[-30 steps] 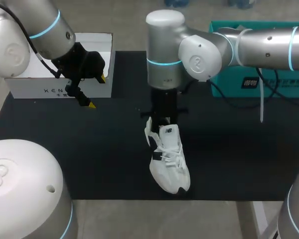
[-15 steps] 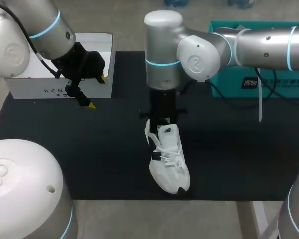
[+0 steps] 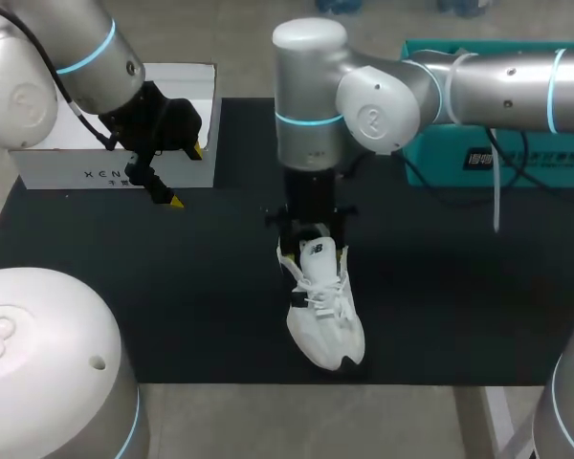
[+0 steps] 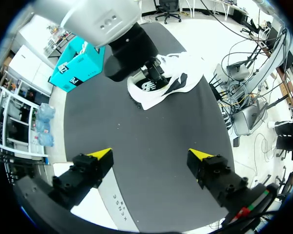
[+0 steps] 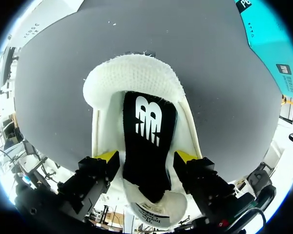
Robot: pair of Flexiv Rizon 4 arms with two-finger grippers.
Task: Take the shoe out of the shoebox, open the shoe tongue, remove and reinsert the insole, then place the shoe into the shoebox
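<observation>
A black rectangular mat [image 3: 172,287] covers the table under both grippers. The silver right arm [image 3: 497,86] comes down over its middle; the silver left arm [image 3: 67,57] hangs near the far corner. A teal cardboard box [image 3: 545,158] stands on the mat's far side, well beyond the right gripper. An open white cardboard shoebox [image 3: 105,172] sits just beside and below the left gripper [image 4: 151,155], whose fingers are spread wide with nothing between them, above bare mat. The white laced sneaker [image 3: 327,316] lies on the mat, outside the shoebox, directly under the right gripper [image 5: 146,157] and well ahead of the left one. The right gripper's fingers are parted at the shoe's opening, straddling the black foam insole [image 5: 149,141] inside.
</observation>
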